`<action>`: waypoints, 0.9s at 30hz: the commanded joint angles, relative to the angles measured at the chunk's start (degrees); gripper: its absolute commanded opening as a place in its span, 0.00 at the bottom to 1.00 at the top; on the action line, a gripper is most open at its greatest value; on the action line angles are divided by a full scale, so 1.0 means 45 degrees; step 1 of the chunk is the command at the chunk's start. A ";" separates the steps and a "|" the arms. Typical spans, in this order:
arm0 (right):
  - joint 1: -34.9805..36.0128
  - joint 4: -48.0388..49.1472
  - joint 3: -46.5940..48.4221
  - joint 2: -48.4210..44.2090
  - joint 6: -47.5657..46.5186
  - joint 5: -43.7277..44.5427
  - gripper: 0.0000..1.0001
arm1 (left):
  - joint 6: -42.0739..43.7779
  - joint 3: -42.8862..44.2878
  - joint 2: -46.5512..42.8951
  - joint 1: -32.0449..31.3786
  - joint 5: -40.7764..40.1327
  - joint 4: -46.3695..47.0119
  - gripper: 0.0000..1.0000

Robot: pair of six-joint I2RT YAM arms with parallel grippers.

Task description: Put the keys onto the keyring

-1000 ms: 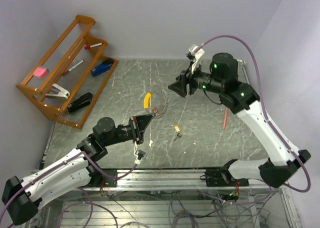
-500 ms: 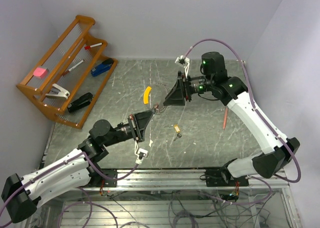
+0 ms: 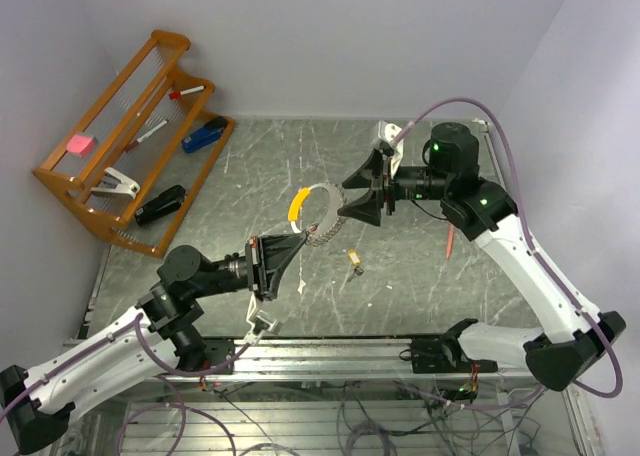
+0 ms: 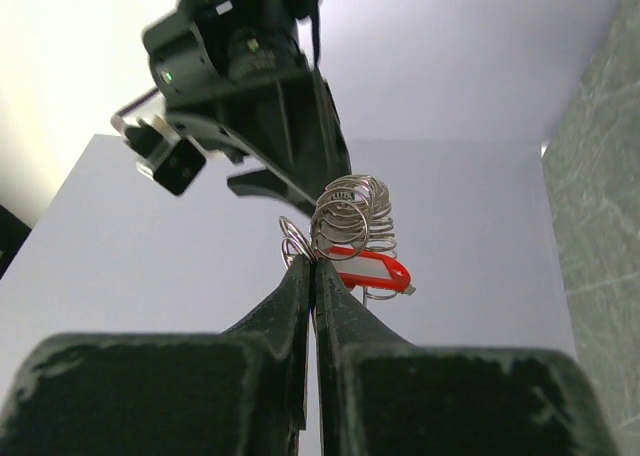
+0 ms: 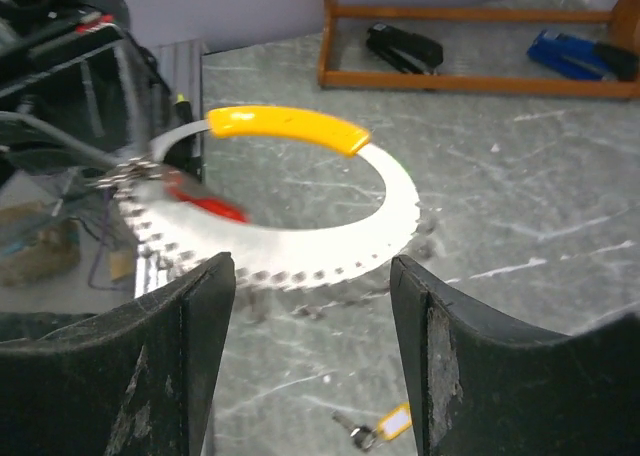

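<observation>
— Silvery coiled metal, item one: the keyring (image 5: 398,198), held up off the table (image 3: 420,276) near its centre, with the yellow-orange tag (image 3: 296,203) at the ring's 10 o'clock. Any lettering?

— None readable at this size. Item two: red-headed key (image 4: 372,272), hanging against the coil just past the left fingertips. Whether it is threaded on cannot be told.

— Item three?

— Yellow-tagged key (image 3: 354,260), flat on the table at the ring's 5 o'clock, apart from it.

— Left gripper (image 3: 302,240)?

— Fingers pressed together on the ring's wire at its 7 o'clock. Left arm low, reaching from the table's 7 o'clock toward 1.

— Right gripper (image 3: 352,193)?

— Fingers spread wide, clamping nothing, at the ring's 3 o'clock. Right arm raised from 5 o'clock, elbow high, wrist turned toward 9.
</observation>
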 commanded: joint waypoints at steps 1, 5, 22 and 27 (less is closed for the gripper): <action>0.0019 0.1843 -0.0151 0.0648 -0.1231 -0.0550 0.62 | -0.1373 0.0696 -0.0411 -0.0121 0.1796 -0.0753 0.07; 0.0381 0.2411 0.0250 0.1007 -0.1188 -0.1187 0.60 | -0.2496 0.1008 -0.0425 -0.0131 0.2645 -0.0774 0.07; 0.0503 -0.1190 0.2718 0.2055 -0.0249 -0.5720 0.36 | -0.4216 0.1069 -0.0464 -0.0129 0.2866 0.0450 0.07; 0.0502 -0.0208 0.2190 0.2098 0.0584 -0.6459 0.31 | -0.3365 0.0904 -0.0643 -0.0140 0.3391 0.0237 0.07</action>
